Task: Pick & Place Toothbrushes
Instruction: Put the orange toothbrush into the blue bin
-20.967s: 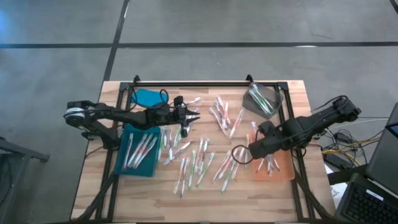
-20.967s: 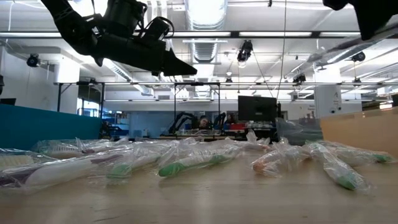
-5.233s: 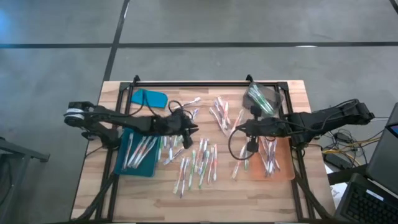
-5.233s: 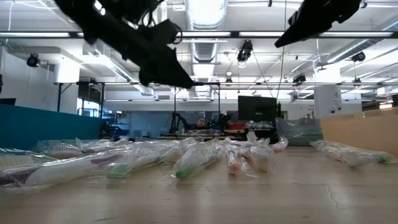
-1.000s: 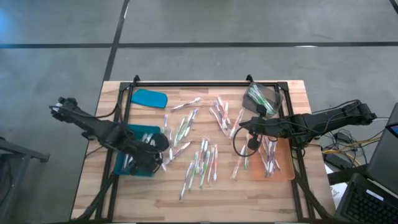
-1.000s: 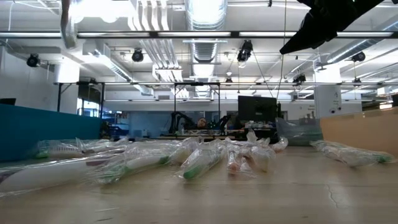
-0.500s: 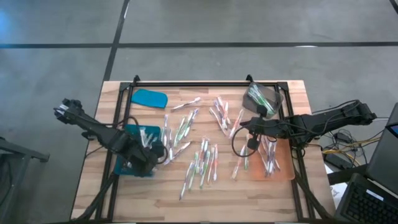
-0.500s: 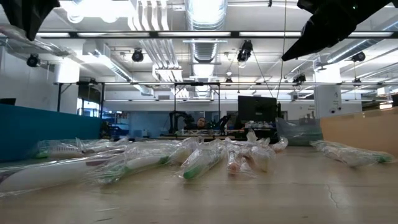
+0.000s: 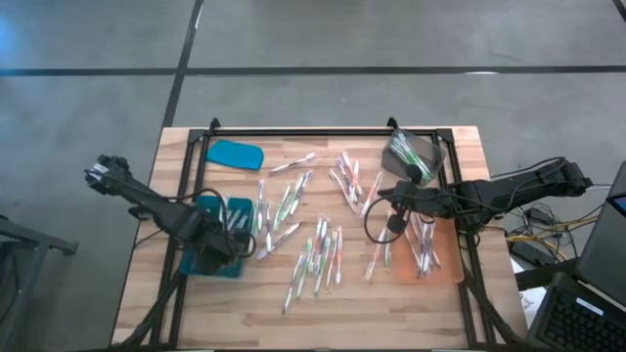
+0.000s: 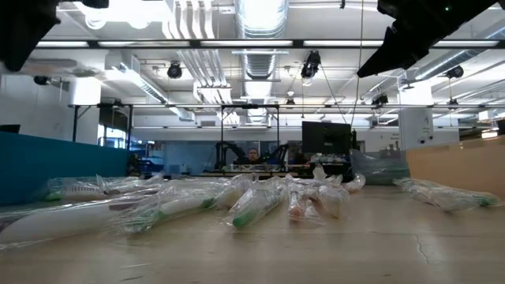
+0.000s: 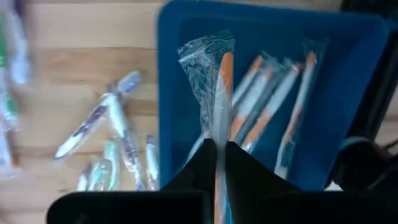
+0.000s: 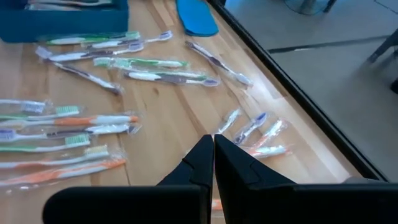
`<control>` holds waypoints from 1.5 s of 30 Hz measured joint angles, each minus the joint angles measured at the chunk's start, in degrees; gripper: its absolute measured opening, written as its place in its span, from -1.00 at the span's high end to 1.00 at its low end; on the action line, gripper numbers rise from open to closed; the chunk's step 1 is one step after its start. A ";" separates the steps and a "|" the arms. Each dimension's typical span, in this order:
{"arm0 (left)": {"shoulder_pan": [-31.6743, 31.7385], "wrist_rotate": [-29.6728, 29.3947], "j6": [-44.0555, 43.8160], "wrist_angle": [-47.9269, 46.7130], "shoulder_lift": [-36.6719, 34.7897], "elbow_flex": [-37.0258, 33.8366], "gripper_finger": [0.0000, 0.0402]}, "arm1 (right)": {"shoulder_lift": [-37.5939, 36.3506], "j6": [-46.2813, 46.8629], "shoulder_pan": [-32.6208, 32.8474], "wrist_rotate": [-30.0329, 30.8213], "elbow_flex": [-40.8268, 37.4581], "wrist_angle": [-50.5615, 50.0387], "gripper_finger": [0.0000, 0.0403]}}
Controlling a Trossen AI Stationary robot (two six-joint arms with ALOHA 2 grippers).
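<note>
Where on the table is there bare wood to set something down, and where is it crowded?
Bare wood runs along the table's near edge, below the loose toothbrushes, and in the far right corner beside the clear container. The middle is crowded with toothbrushes between the blue tray and the orange tray.

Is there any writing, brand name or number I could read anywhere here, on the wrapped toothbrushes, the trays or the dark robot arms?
No readable text in any view.
Clear plastic-wrapped toothbrushes: no legible print on wrappers or handles.
Blue plastic tray: no label visible.
Orange-handled toothbrush held in the left gripper: wrapper shows no lettering.
Dark monitor in the room behind the table: too small to read.
</note>
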 joint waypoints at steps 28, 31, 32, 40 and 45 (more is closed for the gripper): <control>0.07 8.96 6.91 13.56 0.02 -22.16 0.89 | 0.00 3.24 -0.04 2.23 -0.02 0.04 0.96; 0.04 8.51 6.87 14.87 0.02 -23.07 0.89 | 0.00 3.19 0.00 2.82 -0.02 0.04 0.96; 0.05 8.50 6.86 15.31 0.02 -23.28 0.88 | 0.00 3.19 0.00 3.06 -0.02 0.06 0.96; 0.04 8.09 6.84 19.47 0.04 -24.06 0.71 | 0.00 3.19 0.00 3.18 -0.02 0.03 0.96; 0.04 8.09 6.84 19.61 0.04 -24.06 0.64 | 0.00 3.19 0.00 3.19 -0.03 0.05 0.96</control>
